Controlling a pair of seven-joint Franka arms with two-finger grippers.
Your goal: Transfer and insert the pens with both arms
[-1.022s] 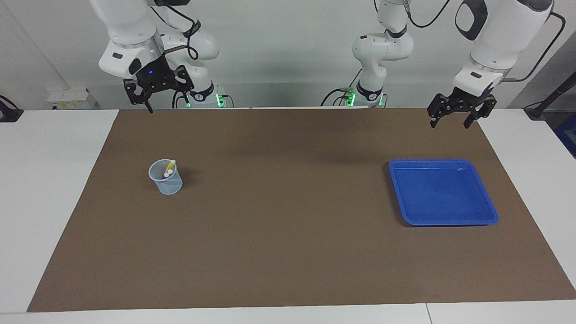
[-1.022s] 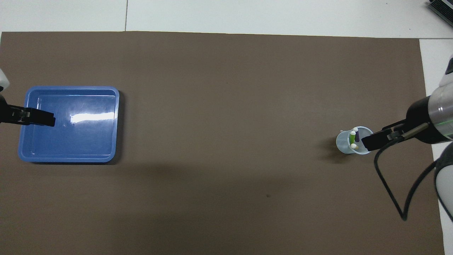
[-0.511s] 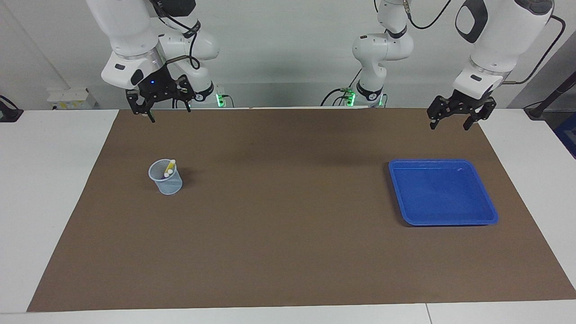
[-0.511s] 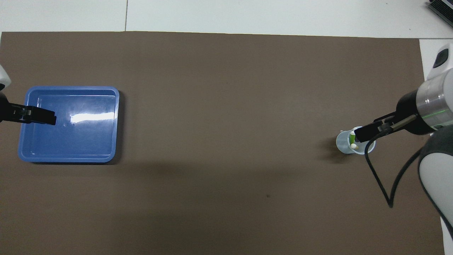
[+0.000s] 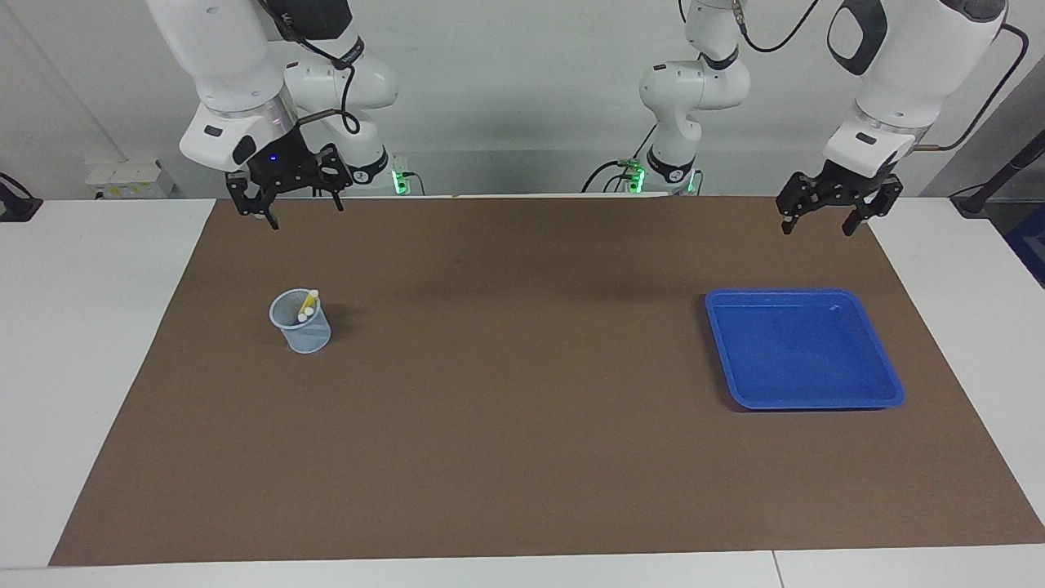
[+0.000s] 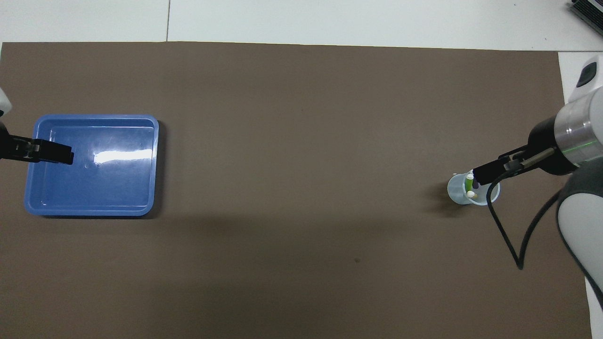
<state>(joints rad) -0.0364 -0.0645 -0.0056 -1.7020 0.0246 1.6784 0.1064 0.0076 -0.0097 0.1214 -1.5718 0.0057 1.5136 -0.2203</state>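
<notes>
Pens (image 5: 307, 305) sitting in cup (image 5: 301, 322), frame left. Right gripper (image 5: 286, 196) upper left, left gripper (image 5: 831, 208) upper right, both open, empty. Looks about done; next, maybe just retreat.

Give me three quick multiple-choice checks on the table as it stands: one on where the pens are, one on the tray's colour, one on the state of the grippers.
1. Where are the pens?
A. Lying in the tray
B. Standing in the cup
C. Loose on the mat

2. What colour is the tray?
A. Blue
B. Red
C. White

3. What is the state of the left gripper and the right gripper?
A. Both open, holding nothing
B. Left is shut on a pen
C. Right is shut on the cup

Answers:
1 B: their pale tips stick up out of the clear cup.
2 A: the tray is blue all over, nothing in it.
3 A: both hang in the air with fingers apart, nothing between them.
</notes>
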